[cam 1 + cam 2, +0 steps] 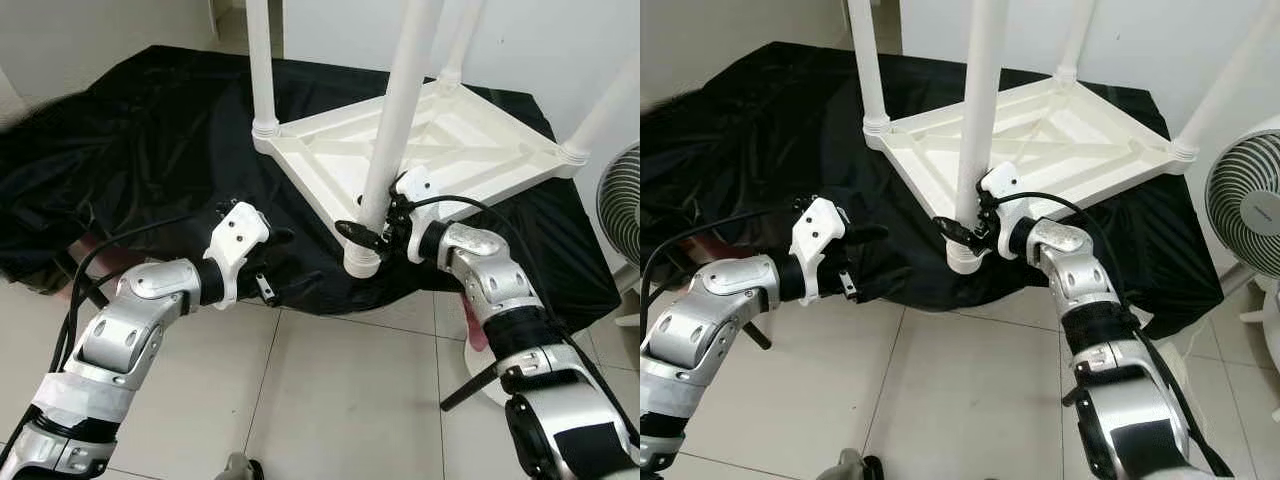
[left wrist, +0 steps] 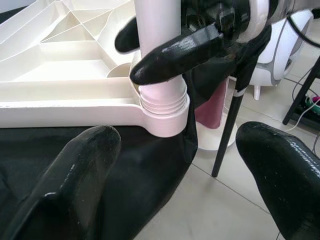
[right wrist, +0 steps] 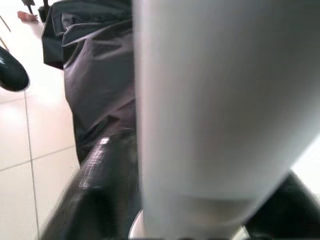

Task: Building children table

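Note:
A white plastic children's table [image 1: 450, 140] lies upside down on a black cloth [image 1: 150, 150], its legs pointing up. The nearest leg [image 1: 400, 110] stands in the corner socket [image 2: 162, 115] at the cloth's front edge. My right gripper [image 1: 375, 228] is shut on this leg just above the socket, one black finger [image 2: 175, 52] across its front. In the right wrist view the leg [image 3: 215, 100] sits between the fingers [image 3: 100, 180]. My left gripper [image 1: 272, 262] hovers open over the cloth, left of that corner and apart from the table, with nothing between its fingers.
A standing fan [image 1: 1245, 215] is at the right, close to my right arm. Its white base [image 2: 280, 50] and a black stand leg [image 2: 227, 130] sit on the light tiled floor [image 1: 340, 390]. Black cables [image 1: 90, 260] trail at the left.

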Available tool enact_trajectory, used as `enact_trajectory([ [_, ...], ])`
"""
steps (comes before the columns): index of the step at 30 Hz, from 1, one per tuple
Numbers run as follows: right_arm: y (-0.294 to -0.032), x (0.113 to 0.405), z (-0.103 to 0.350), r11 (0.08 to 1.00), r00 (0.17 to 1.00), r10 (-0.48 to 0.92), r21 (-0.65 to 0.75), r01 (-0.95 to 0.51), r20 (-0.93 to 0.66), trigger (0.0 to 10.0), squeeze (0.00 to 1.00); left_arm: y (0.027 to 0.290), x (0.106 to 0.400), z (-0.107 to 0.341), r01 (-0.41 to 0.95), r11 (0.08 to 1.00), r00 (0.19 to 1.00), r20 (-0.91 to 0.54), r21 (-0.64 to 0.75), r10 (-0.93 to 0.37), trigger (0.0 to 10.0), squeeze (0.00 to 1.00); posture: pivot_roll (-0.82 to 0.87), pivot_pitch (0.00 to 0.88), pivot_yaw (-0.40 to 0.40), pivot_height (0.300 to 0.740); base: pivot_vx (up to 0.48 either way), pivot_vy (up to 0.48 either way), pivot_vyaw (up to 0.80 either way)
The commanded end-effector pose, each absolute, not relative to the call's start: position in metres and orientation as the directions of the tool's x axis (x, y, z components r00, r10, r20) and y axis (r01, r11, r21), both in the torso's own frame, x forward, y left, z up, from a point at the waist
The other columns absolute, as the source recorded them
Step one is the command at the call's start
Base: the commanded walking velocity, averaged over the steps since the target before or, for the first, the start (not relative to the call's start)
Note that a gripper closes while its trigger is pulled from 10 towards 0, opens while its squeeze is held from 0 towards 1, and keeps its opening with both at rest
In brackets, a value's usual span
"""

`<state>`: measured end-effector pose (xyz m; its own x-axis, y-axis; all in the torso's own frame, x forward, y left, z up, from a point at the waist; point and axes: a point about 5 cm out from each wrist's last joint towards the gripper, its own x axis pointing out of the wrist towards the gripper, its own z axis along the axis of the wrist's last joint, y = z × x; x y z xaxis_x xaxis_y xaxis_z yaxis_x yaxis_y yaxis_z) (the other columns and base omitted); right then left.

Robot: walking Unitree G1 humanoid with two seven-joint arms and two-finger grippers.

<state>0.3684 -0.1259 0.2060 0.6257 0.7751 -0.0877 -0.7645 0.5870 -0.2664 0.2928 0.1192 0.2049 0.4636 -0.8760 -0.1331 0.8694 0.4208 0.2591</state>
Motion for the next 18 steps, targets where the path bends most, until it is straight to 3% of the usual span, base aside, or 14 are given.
enact_trajectory([
  [1, -0.122, 0.368, 0.198, 0.555, 0.600, 0.789, -0.266, -0.788, -0.131, 0.0, 0.00, 0.117, 0.291, 0.207, 0.881, 0.387, 0.433, -0.136, 0.271, -0.891, 10.0, 0.00, 0.00, 0.109, 0.005, 0.740, 0.000, 0.000, 0.00],
  [8, -0.121, 0.372, 0.189, 0.622, 0.671, 0.727, -0.272, -0.734, -0.146, 0.0, 0.00, 0.117, 0.291, 0.208, 0.881, 0.390, 0.435, -0.132, 0.268, -0.891, 10.0, 0.00, 0.00, 0.115, 0.003, 0.740, 0.000, 0.000, 0.00],
  [9, -0.122, 0.374, 0.187, 0.679, 0.722, 0.678, -0.260, -0.686, -0.136, 0.0, 0.00, 0.117, 0.290, 0.207, 0.882, 0.390, 0.434, -0.132, 0.266, -0.891, 10.0, 0.00, 0.00, 0.121, 0.003, 0.740, 0.000, 0.000, 0.00],
  [10, -0.122, 0.374, 0.187, 0.679, 0.722, 0.678, -0.260, -0.686, -0.136, 0.0, 0.00, 0.117, 0.290, 0.207, 0.882, 0.390, 0.434, -0.132, 0.266, -0.891, 10.0, 0.00, 0.00, 0.121, 0.003, 0.740, 0.000, 0.000, 0.00],
  [11, -0.124, 0.376, 0.184, 0.750, 0.784, 0.611, -0.232, -0.619, -0.115, 0.0, 0.00, 0.117, 0.290, 0.207, 0.883, 0.388, 0.432, -0.132, 0.264, -0.892, 10.0, 0.00, 0.00, 0.125, 0.002, 0.740, 0.000, 0.000, 0.00],
  [14, -0.127, 0.377, 0.182, 0.812, 0.835, 0.541, -0.197, -0.549, -0.099, 0.0, 0.00, 0.117, 0.289, 0.207, 0.884, 0.388, 0.431, -0.133, 0.262, -0.893, 10.0, 0.00, 0.00, 0.127, 0.003, 0.740, 0.000, 0.000, 0.00],
  [15, -0.129, 0.376, 0.177, 0.878, 0.891, 0.445, -0.149, -0.454, -0.089, 0.0, 0.00, 0.118, 0.289, 0.207, 0.885, 0.387, 0.430, -0.133, 0.260, -0.893, 10.0, 0.00, 0.00, 0.129, 0.004, 0.740, 0.000, 0.000, 0.00],
  [18, -0.129, 0.372, 0.170, 0.931, 0.935, 0.343, -0.104, -0.351, -0.089, 0.0, 0.00, 0.118, 0.289, 0.207, 0.885, 0.386, 0.429, -0.135, 0.259, -0.893, 10.0, 0.00, -0.01, 0.131, 0.005, 0.740, 0.000, 0.000, 0.00],
])
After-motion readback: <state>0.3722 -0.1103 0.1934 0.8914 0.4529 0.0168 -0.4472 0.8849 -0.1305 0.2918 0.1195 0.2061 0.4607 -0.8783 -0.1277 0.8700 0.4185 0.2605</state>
